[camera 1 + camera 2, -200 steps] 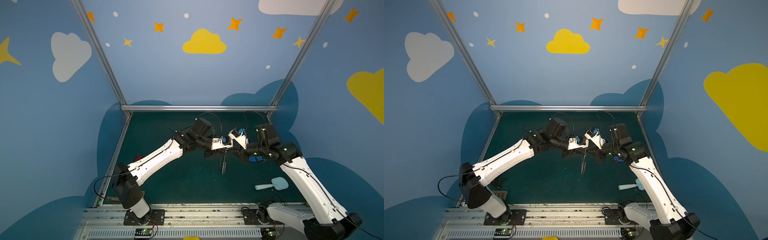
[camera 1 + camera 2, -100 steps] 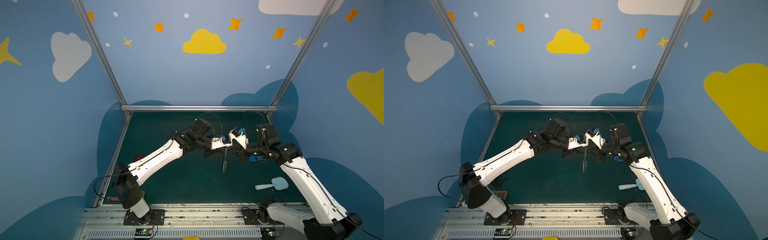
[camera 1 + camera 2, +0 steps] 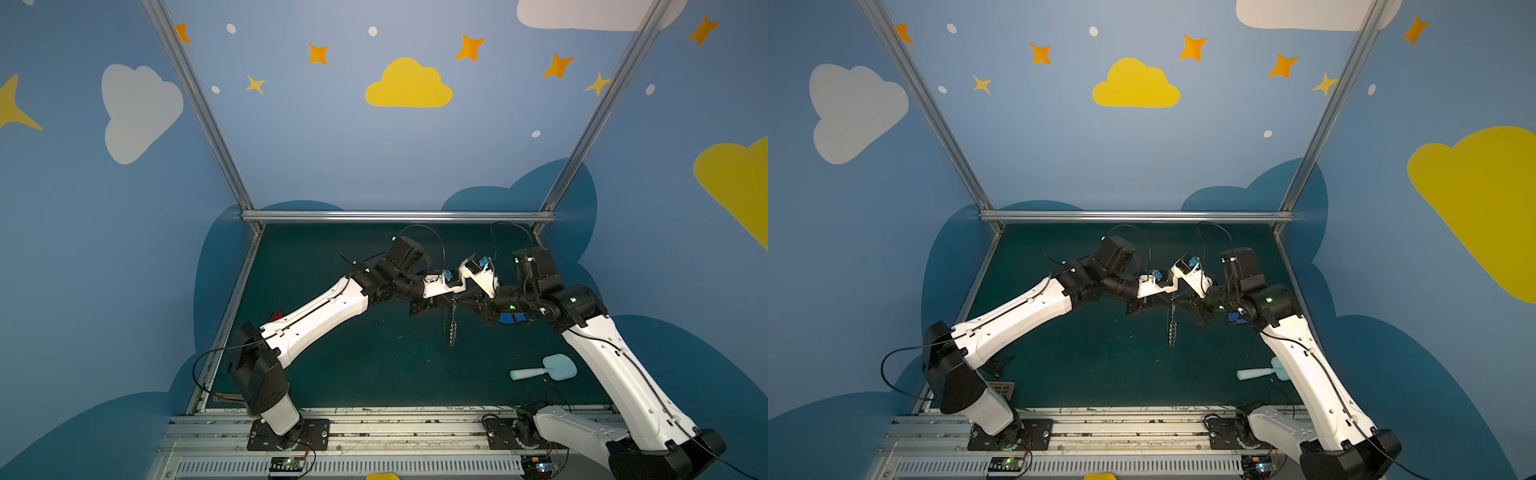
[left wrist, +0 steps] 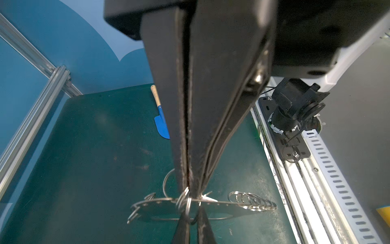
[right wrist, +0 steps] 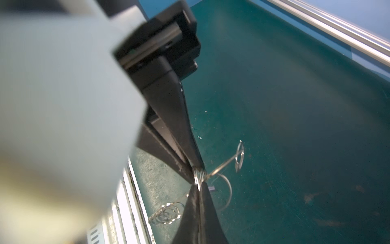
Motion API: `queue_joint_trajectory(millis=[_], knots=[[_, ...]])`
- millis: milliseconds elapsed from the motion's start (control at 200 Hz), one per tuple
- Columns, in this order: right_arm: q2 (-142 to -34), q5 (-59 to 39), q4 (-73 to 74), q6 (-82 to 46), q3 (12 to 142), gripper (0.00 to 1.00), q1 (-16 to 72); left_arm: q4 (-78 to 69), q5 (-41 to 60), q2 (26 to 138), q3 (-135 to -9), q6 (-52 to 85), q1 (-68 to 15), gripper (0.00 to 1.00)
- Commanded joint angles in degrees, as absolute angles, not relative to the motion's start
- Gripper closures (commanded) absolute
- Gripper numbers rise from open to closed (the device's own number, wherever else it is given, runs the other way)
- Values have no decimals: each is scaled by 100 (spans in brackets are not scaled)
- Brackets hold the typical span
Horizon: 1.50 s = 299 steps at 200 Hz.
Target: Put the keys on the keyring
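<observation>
The keyring (image 3: 452, 325) (image 3: 1172, 328), a flat grey plate with rim holes and silver split rings, hangs edge-on in mid-air above the green mat in both top views. My left gripper (image 4: 188, 188) (image 3: 449, 296) is shut on the plate's rim among the split rings. Opposite it, my right gripper (image 5: 199, 187) (image 3: 459, 297) is shut on the same stretch of rim, tip to tip with the left gripper. Several rings (image 4: 253, 202) bunch at one end of the plate (image 4: 232, 208). A small silver point (image 4: 207, 198) juts out beside the fingertips. I cannot make out the keys.
A pale blue spatula (image 3: 544, 369) lies on the mat at the front right. A blue shovel with a wooden handle (image 4: 162, 124) lies under the right arm. A red gadget (image 3: 276, 316) peeks from behind the left arm. The metal rail (image 3: 374, 419) runs along the front.
My left gripper's jaws have closed on the keyring's rim. Both arms and the hanging keyring have hardly moved.
</observation>
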<state>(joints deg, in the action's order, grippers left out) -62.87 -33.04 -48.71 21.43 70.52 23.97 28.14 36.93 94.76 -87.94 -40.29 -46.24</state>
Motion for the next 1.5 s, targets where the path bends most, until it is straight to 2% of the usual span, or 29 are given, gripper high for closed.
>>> queue_joint_trajectory(millis=[0,180,245,511,661,706,766,906,996,1076,1227,1362,1492], knots=[[-6205,-3440,-4637,2204,7130,100,2465,2519,4156,9562,-9009,-3807,-4760,93],[-6160,-3393,-4708,2262,7043,100,2483,2262,4323,9571,-8978,-3642,-4754,93],[-6176,-3379,-4727,2276,7027,100,2488,2191,4379,9589,-8973,-3617,-4755,96],[-6101,-2743,-4570,1899,6832,100,2389,2231,4501,9533,-8841,-3690,-4731,96],[-6018,-2808,-4375,1796,6662,100,2217,2014,4634,9390,-8609,-3569,-4668,96],[-5982,-2811,-4307,1794,6583,92,2168,1981,4710,9342,-8566,-3559,-4642,96],[-5914,-2815,-4188,1535,6471,75,2091,1830,4767,9276,-8475,-3404,-4594,96],[-5652,-2847,-3817,1242,6185,60,1814,1286,4964,9117,-8130,-3063,-4459,96],[-5404,-2891,-3599,1128,6001,54,1630,901,5120,9047,-7937,-2768,-4375,96],[-5175,-2997,-3454,1091,5815,55,1501,573,5226,8996,-7767,-2555,-4305,96],[-4739,-4146,-2920,1234,5351,60,1414,-70,5449,8921,-7505,-2256,-4233,96],[-4675,-4995,-2316,1069,5107,70,1407,-527,5684,8903,-7368,-2083,-4186,96],[-4828,-5413,-2143,1034,5128,74,1446,-933,5825,8895,-7248,-1894,-4175,96]])
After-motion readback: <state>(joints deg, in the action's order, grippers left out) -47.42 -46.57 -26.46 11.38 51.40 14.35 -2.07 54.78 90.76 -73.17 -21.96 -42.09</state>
